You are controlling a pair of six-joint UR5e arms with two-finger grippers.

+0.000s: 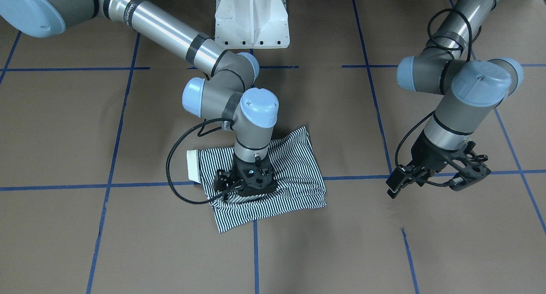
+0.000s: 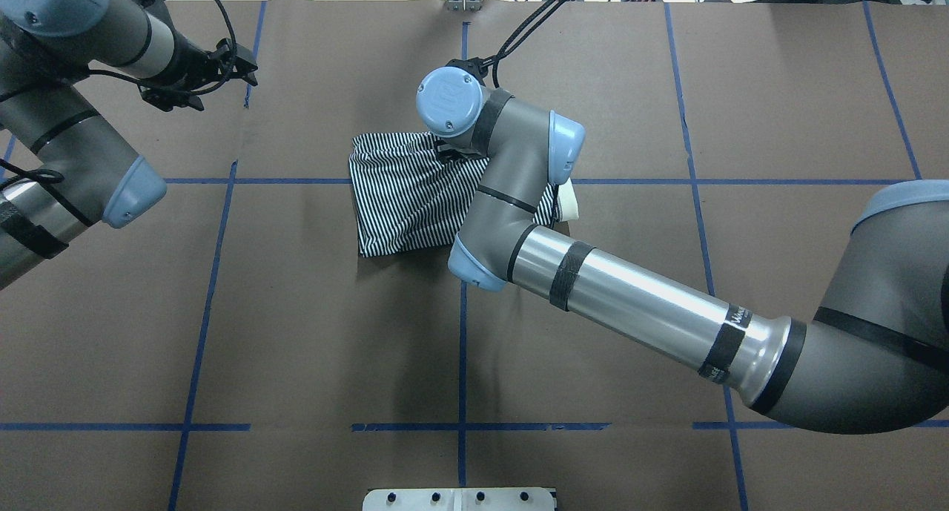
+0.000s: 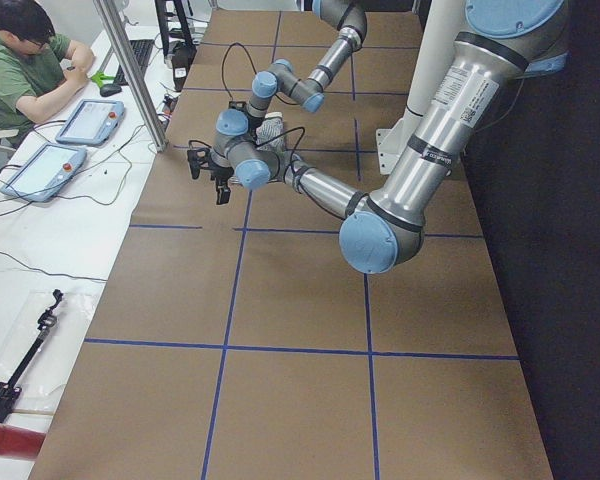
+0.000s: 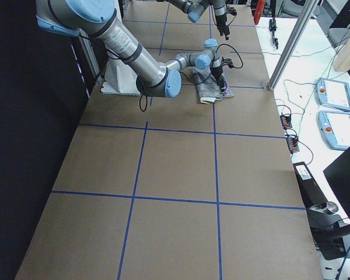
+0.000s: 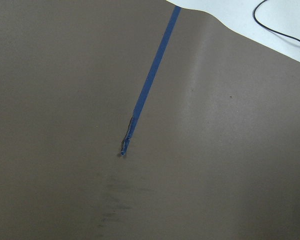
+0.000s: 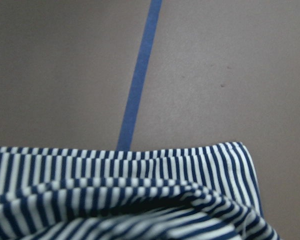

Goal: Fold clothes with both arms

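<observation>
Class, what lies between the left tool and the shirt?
Only bare brown table paper and blue tape, in the front-facing view, between left tool and shirt.

My left arm and right arm are grey and brushed-silver tubes with pale blue joint caps, black bands and looping black cables. My left gripper and right gripper are black and open-framed. My pedestal is white.

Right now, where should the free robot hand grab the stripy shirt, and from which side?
Probably the outer corner of the shirt nearest the left gripper, coming in low from that gripper's own side. That edge lies flat on the table and uncovered, while the right gripper sits on the shirt's middle.
</observation>
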